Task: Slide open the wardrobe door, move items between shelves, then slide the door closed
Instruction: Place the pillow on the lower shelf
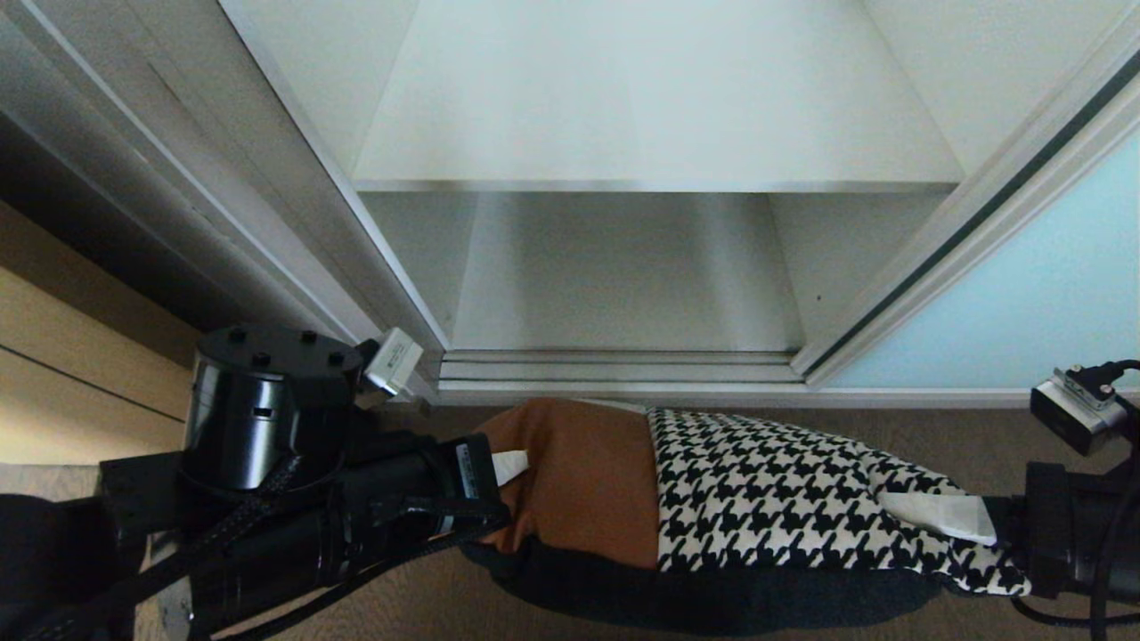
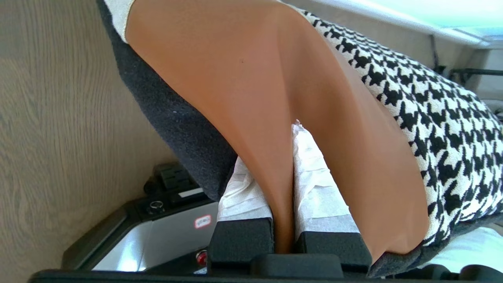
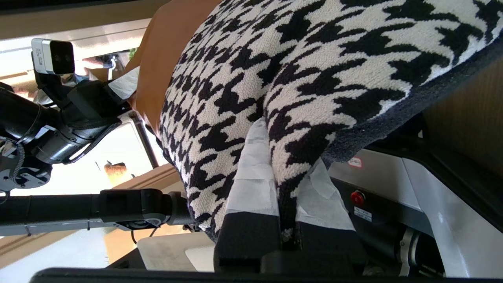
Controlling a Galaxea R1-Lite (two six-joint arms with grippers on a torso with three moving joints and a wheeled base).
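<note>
Both pincers, the left pincer and right pincer, are pinching thin folds of the cushion at lower centre, so fabric could be slipping free.

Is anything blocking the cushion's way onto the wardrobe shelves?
Nothing visible: the cushion, pinched by left claw and right claw, faces the opening; the shelves look bare and the sliding door stands aside.
</note>
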